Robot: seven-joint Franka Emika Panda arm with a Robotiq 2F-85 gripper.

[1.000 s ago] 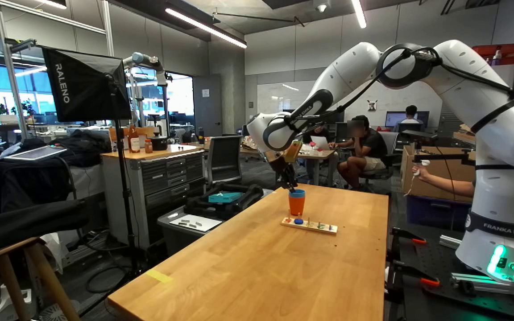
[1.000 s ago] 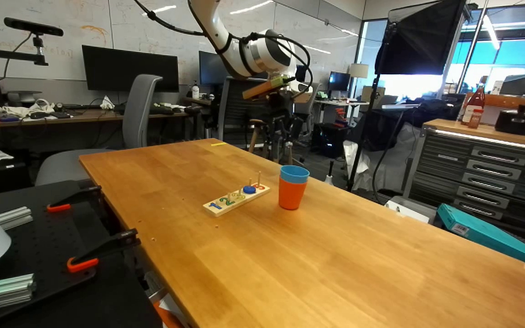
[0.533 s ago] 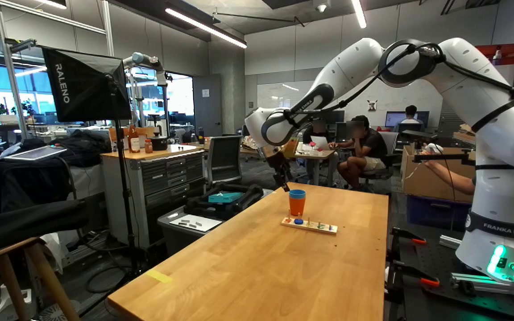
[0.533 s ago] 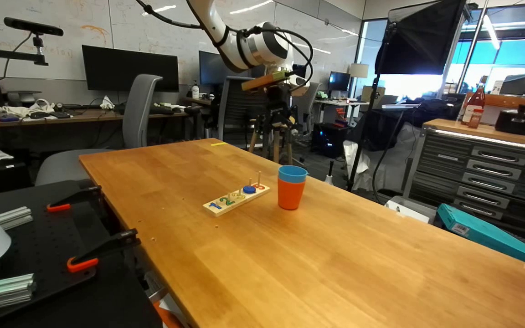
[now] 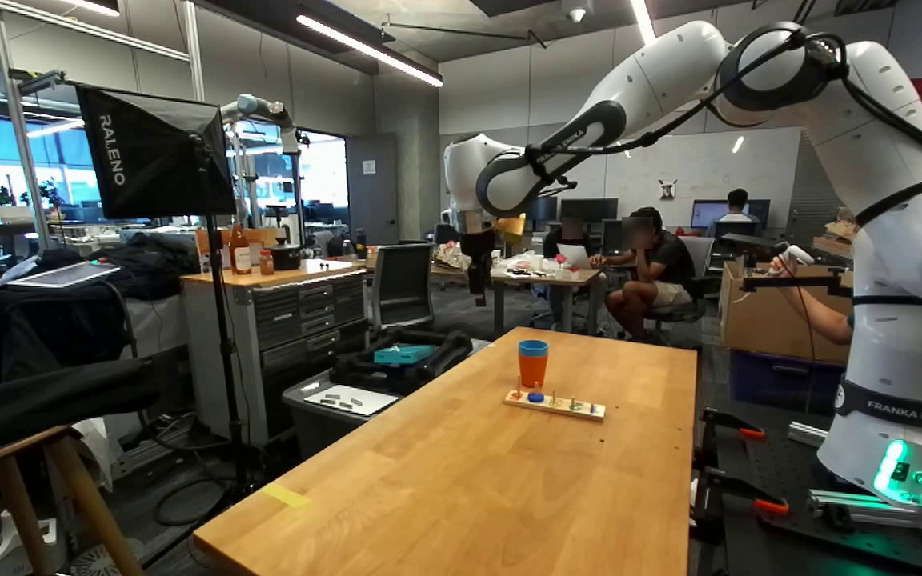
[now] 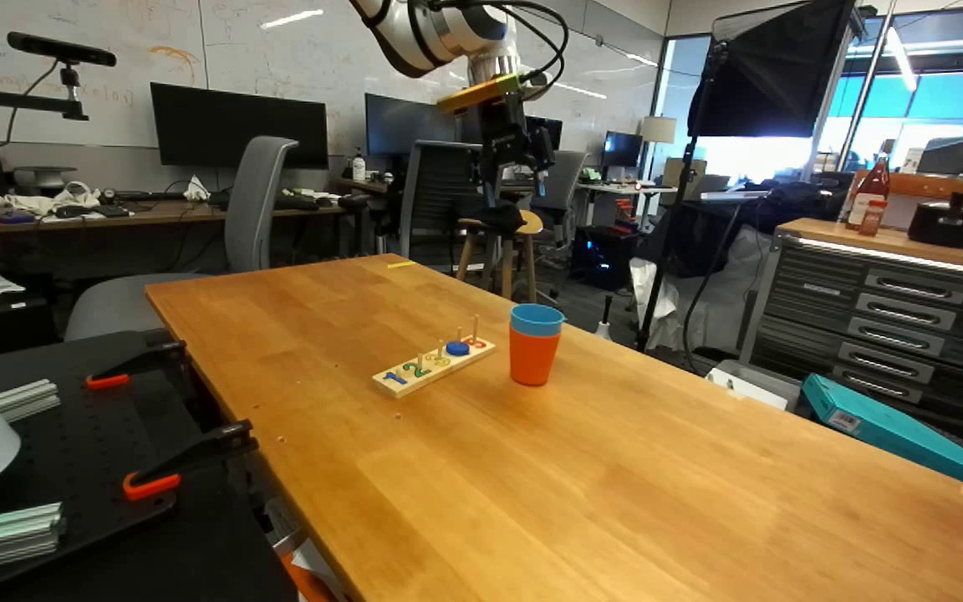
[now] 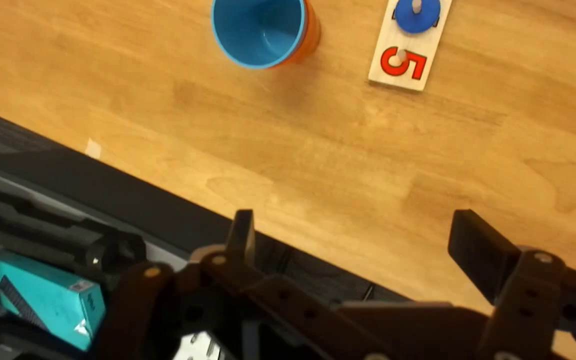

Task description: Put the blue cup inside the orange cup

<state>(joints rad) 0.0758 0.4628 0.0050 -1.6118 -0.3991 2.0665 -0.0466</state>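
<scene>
The claw is released, jaws apart, bottom of wrist view; the blue cup sits inside the orange cup, top centre.

Plain blue cup, plain orange-red cup, honey-brown wood-grained table, blue disc, red numeral 5, black fingers.

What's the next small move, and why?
Probably lift the open fingers slightly higher, then stop: the blue cup already sits nested in the orange cup, which stands upright on the table, and the fingers are empty and clear of both cups. Another grasp would likely just disturb them.
</scene>
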